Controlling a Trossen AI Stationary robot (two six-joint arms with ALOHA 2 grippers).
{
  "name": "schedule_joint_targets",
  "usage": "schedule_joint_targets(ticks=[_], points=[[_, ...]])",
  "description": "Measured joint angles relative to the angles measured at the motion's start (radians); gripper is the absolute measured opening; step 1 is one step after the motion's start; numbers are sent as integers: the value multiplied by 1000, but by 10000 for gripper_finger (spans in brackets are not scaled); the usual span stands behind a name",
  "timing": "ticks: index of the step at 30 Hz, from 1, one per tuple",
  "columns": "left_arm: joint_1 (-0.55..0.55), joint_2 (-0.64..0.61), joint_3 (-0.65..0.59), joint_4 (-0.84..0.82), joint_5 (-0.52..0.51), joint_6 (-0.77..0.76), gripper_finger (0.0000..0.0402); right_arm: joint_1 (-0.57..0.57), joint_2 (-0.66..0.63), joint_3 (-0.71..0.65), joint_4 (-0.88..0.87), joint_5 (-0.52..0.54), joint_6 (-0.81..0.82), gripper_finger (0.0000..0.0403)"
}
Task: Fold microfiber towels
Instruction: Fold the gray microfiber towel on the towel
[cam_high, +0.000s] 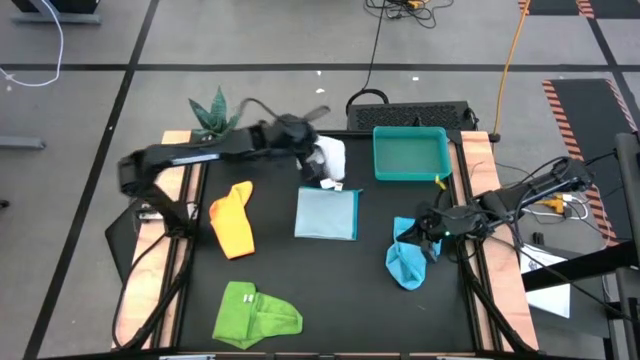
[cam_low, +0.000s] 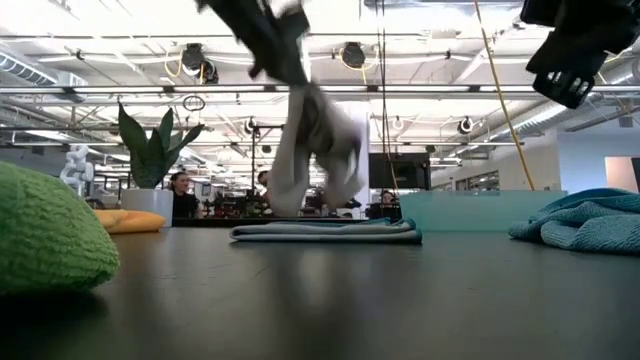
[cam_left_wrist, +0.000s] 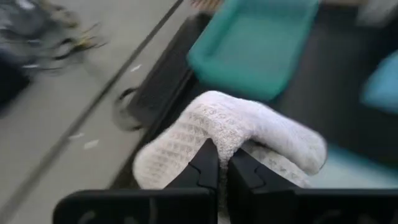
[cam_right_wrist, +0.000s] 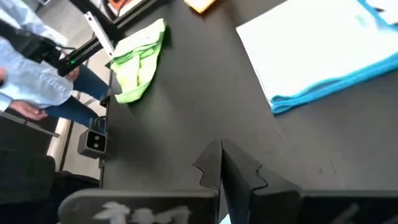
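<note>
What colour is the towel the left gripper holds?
White-grey towel, waffle-textured; left gripper shut on it. Left wrist view.

Overhead, table-level, two wrist views

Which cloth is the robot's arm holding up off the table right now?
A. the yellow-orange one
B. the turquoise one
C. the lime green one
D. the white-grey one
D: the left gripper is shut on the white-grey towel, which hangs above the table in the low view; the other cloths lie on the table.
</note>
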Motion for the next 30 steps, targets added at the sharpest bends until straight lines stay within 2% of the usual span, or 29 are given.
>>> schedule_joint_targets(ticks=[4,9,12,16,18,22,24,27,30], points=[[-93,-106,0,-15,104,-168,6,0,-10,0,20,0,-75,0],[-331,-136,1,-12,141,-295,5,3,-8,0,51,-9,-128,0],[-495,-112,-10,10,101,-352,5,13,-7,0,55,-35,-129,0],[-682,-69,-48,81,-36,-430,5,34,9,0,68,-32,-122,0],[-744,-41,-72,178,-94,-476,4,48,33,-1,82,-33,-120,0],[-810,32,-116,282,-147,-584,7,102,122,-38,197,-33,-93,0],[-817,67,-134,256,-143,-637,5,139,183,-68,321,-31,-76,0],[-795,131,-131,240,-73,-717,4,203,271,-106,491,7,-64,0],[-774,177,-133,169,-38,-719,8,257,366,-119,620,80,-100,0]])
